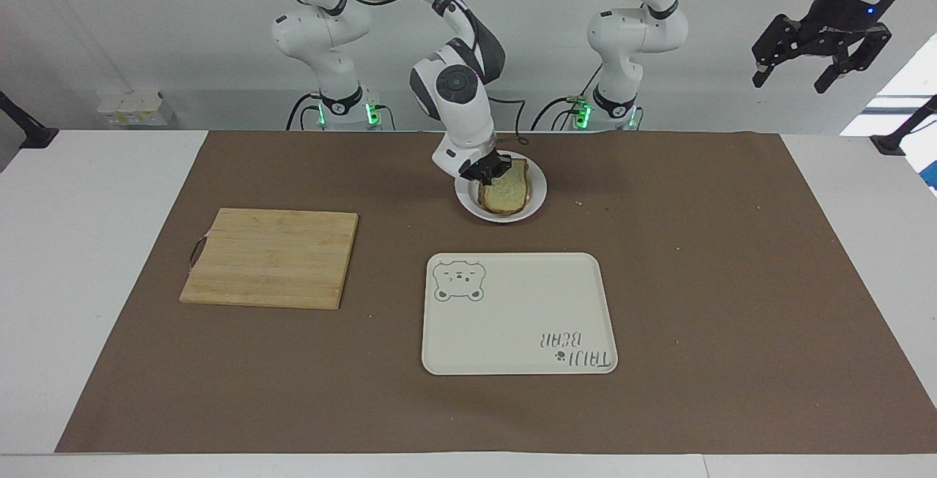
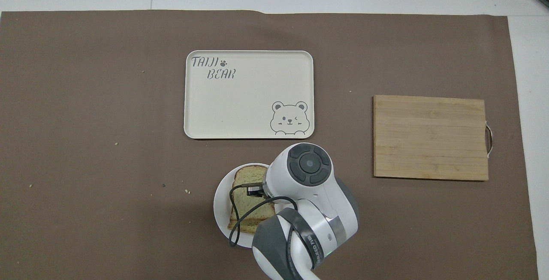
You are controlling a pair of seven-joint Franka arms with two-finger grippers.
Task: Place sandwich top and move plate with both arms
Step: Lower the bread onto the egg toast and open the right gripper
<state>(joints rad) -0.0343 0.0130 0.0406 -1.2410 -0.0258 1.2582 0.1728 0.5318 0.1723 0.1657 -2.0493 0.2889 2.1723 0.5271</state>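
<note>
Two arms: glossy white jointed shells with grey joint bands and round grey end caps; green lights glow at both bases. Black cables loop along the right arm (image 1: pixel 457 90). Black two-finger grippers: right gripper (image 1: pixel 489 170), left gripper (image 1: pixel 820 46) under a white housing with blue light.

Bright, even light — soft shadows

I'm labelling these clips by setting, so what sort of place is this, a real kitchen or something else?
Probably a robotics lab staged as a kitchen, not a real one: two bench-mounted arms, the right hand at the sandwich top on a plate, a brown mat covering the white table.
</note>
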